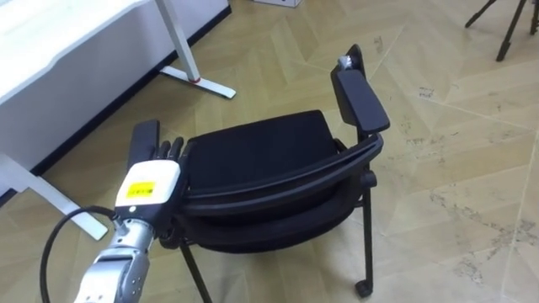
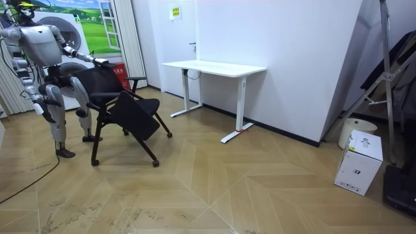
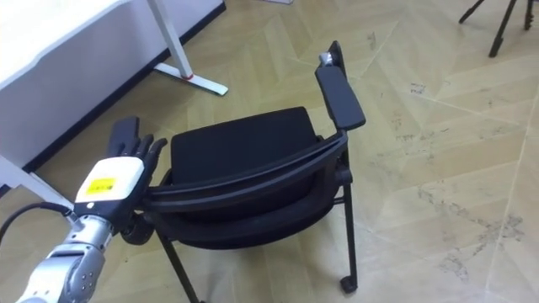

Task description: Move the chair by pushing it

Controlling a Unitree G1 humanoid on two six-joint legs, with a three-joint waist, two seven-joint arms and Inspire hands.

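resting straight and unclenched, the fingers (image 1: pixel 171 151) of the left hand (image 1: pixel 152 183) lie on the left end of the black chair (image 1: pixel 261 151) back rail, palm down, by the left armrest (image 1: pixel 143 139). the forearm reaches up from lower left. the chair stands on the wood floor (image 1: pixel 455 168) just before the robot, back nearest it, seat and right armrest (image 1: pixel 360 97) pointing away, toward the white desk (image 1: pixel 67 34). the right hand (image 2: pixel 37 104) hangs low; whether it is open or closed i cannot tell.

chair (image 1: pixel 261 151) legs partly cut by bottom edge | desk (image 1: pixel 76 42) cut by top-left edges | left hand (image 1: pixel 150 183) palm hidden
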